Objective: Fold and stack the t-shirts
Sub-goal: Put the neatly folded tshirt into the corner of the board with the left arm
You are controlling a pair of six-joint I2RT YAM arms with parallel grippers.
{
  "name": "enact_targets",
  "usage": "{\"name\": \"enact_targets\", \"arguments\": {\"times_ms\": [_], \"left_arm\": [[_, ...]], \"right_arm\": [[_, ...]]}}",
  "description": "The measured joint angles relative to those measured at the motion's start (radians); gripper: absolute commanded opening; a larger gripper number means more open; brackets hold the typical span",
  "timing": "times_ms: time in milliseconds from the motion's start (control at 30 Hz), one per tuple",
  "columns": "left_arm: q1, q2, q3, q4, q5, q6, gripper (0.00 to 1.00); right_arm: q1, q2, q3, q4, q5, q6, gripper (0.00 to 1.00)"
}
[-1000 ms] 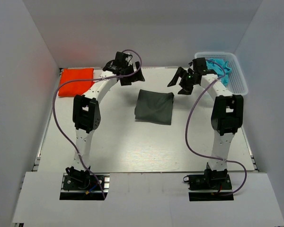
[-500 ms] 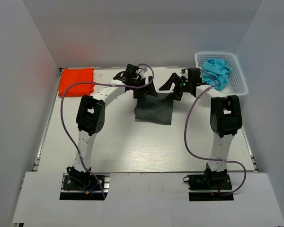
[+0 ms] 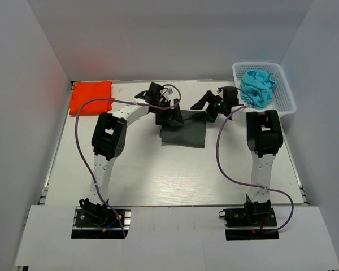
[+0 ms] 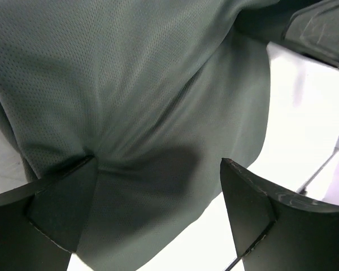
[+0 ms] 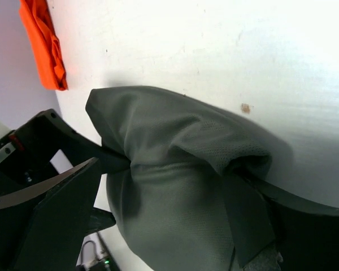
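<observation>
Left pincer (image 4: 158, 162), right pincer (image 5: 164, 169) spread wide, tips touching grey t-shirt (image 3: 183, 135).

— How many shirts are there?
— Two: one grey shirt (image 3: 183, 135) and one orange shirt (image 3: 90, 97).
— And baskets?
— Just one basket (image 3: 286, 97), and one bundle of blue cloth (image 3: 259, 84).
— Arms?
— Two, a left arm (image 3: 107, 141) and a right arm (image 3: 264, 135).
— So two pincers?
— Yes, one per arm: the left pincer (image 4: 158, 161) and the right pincer (image 5: 164, 168), each with two fingers, four fingers in all.
— Any cables?
— Two purple ones, a left cable (image 3: 77, 147) and a right cable (image 3: 220, 158).
— Tables?
— One table (image 3: 158, 175).
</observation>
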Motion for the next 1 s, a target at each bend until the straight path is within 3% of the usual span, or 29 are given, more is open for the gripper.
{"name": "enact_targets", "arguments": {"times_ms": [233,533,800,1000], "left_arm": [[-0.005,-0.043,0.029,-0.082,-0.132,0.059,1.0],[-0.005,-0.132,0.044,-0.153,-0.285,0.082,1.0],[-0.007,-0.056,0.04,-0.177,-0.342,0.077,1.0],[-0.035,-0.007,0.042,-0.167,-0.369,0.08,0.84]], "right_arm": [[-0.004,-0.06,0.063,-0.087,0.035,-0.122,0.9],[-0.005,-0.494,-0.138,-0.095,0.163,-0.21,0.9],[-0.006,-0.626,-0.311,-0.15,0.223,-0.241,0.9],[-0.008,-0.692,-0.35,-0.187,0.246,-0.253,0.9]]}}
